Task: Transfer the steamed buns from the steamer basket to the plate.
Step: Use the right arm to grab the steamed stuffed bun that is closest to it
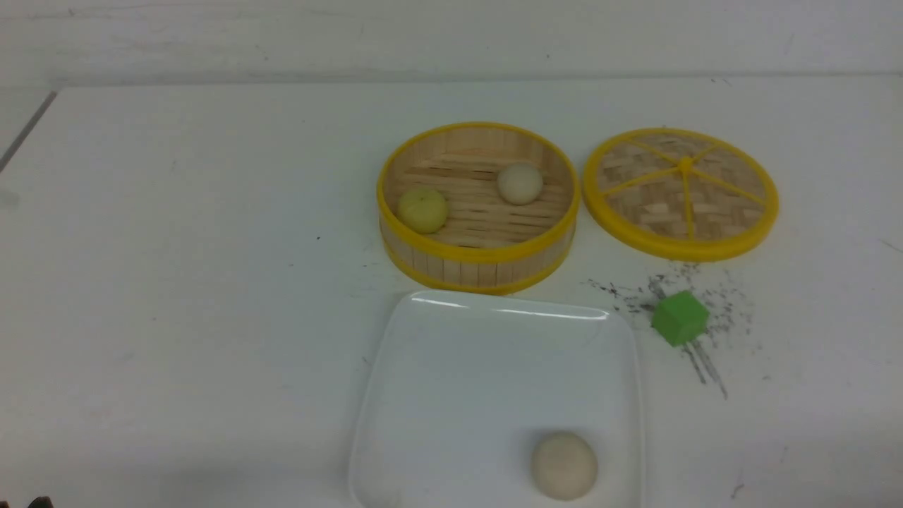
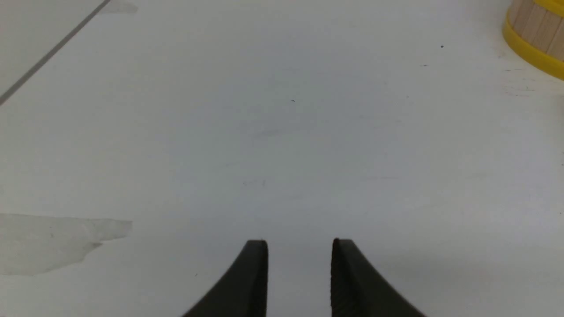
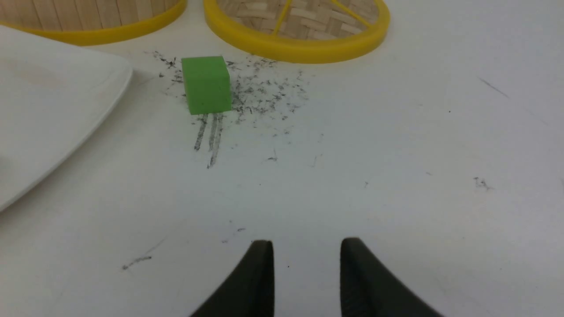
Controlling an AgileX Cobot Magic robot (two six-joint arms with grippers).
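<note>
The steamer basket point(image 1: 478, 206) stands mid-table with two steamed buns inside: a pale yellow-green one point(image 1: 422, 209) at its left and a cream-white one point(image 1: 520, 183) toward the back right. A third cream bun point(image 1: 564, 465) lies on the white square plate point(image 1: 451, 381), near its front right. Of my arms, only the left gripper's fingertips show in the front view, at the bottom left corner. My left gripper point(image 2: 299, 243) is open over bare table, with the basket's wall point(image 2: 535, 31) far off at the edge of its view. My right gripper point(image 3: 307, 243) is open too, empty, above marked table short of the green cube.
A flat woven lid point(image 1: 681, 190) with yellow spokes lies right of the basket. A green cube point(image 1: 679, 317) sits on dark scuff marks right of the plate, also seen as cube point(image 3: 206, 83) beside the plate's corner point(image 3: 66, 110).
</note>
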